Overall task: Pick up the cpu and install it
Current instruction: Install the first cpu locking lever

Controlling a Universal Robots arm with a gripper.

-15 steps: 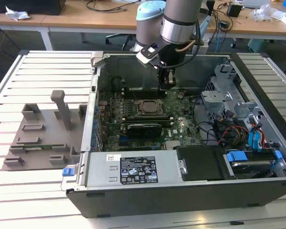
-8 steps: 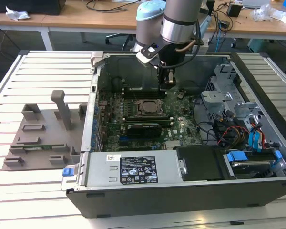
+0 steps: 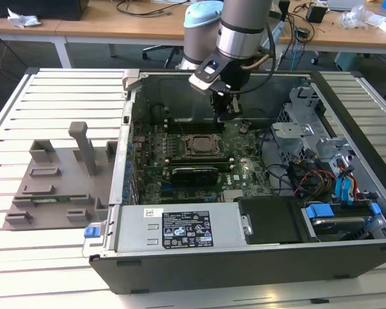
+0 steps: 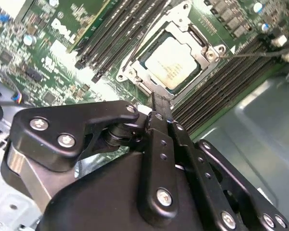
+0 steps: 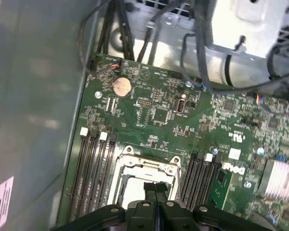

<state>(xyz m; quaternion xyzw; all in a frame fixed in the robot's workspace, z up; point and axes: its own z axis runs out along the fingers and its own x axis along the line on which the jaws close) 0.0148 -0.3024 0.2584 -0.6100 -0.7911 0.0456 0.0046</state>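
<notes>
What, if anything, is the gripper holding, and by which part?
Nothing. The gripper is shut and empty; the cpu lies apart from it, seated in the socket.

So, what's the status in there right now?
Gripper shut, holding nothing, near the socket. Cpu sits in that socket. Nothing in the way.

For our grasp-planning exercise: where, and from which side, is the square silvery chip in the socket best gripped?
Probably from straight above, on two opposite edges of the small square silvery cpu: it lies flat inside the dark metal-edged socket frame, which blocks sideways approach.
</notes>
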